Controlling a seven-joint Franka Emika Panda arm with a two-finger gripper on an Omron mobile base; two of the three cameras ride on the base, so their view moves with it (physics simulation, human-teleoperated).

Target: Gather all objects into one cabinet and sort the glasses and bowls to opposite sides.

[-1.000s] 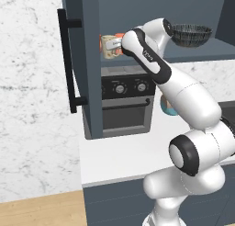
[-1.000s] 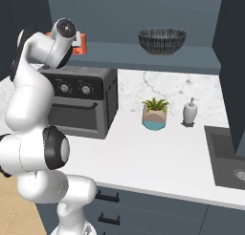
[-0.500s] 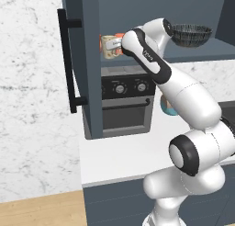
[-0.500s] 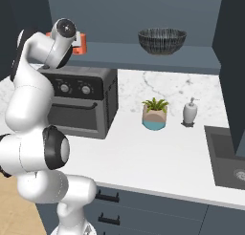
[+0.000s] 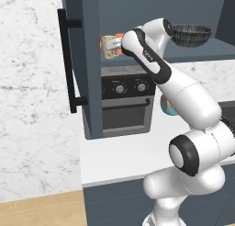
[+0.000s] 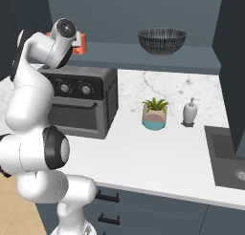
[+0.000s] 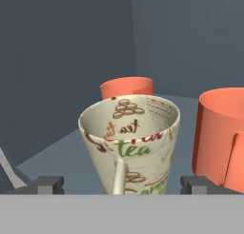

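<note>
The beige patterned cup (image 7: 129, 142) stands at frame centre on the cabinet shelf (image 7: 66, 147), between the spread jaws, which grip nothing. Two orange cups (image 7: 127, 88) (image 7: 221, 133) sit behind and right. The dark bowl (image 6: 161, 40) rests upper right on the shelf.

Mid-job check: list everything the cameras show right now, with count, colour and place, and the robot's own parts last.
beige patterned cup: 1, beige with print, cabinet shelf, between the open finger tips
orange cups: 2, plain orange, on the shelf, one behind and one beside the beige cup
bowl: 1, dark with pale pattern, far side of the shelf
cabinet door: 1, slate blue, black bar handle, swung open
toaster oven: 1, dark grey, on counter under the shelf
plant pot: 1, teal and beige, counter
soap dispenser: 1, pale grey, counter
sink: 1, dark, counter's edge
end effector: 1, open, around the beige cup
</note>
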